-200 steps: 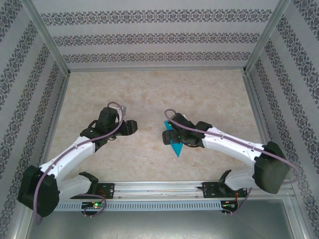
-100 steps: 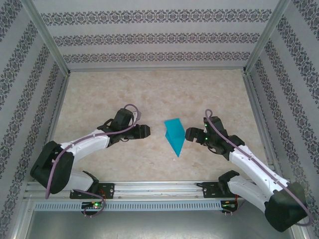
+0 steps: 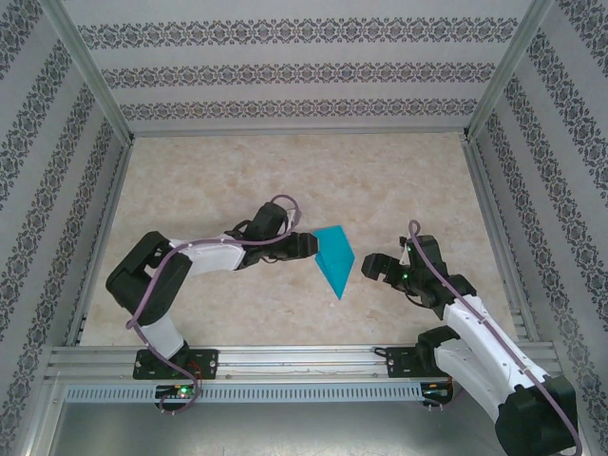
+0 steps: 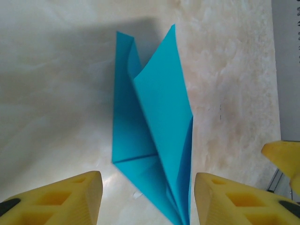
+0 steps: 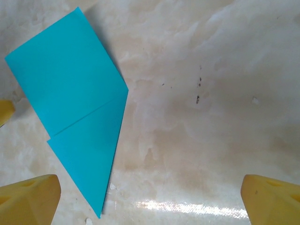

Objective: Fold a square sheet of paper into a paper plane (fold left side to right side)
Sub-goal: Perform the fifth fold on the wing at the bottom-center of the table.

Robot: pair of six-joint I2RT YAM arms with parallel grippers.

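1. The paper plane [image 3: 334,258] lies flat on the desk [image 3: 237,180] between the two arms. Its long axis runs far to near, with the broad end away from the bases and the pointed tip toward them.
2. My left fingers [image 4: 61,194] are spread open and hold nothing. They sit right at the plane's left edge, near the broad end. I cannot tell whether they touch the paper.
3. In the left wrist view the plane lies straight ahead between the two fingers, with its tip close to one of them. Its upper layer stands a little proud of the layer beneath.
4. My right fingers [image 5: 28,199] are wide open and empty. They are near the plane's right side but clearly apart from it.
5. I judge the left arm to be the nearer one and on the correct side. Carrying the left side over to the right depends on catching that raised left layer and sweeping it across the long axis.
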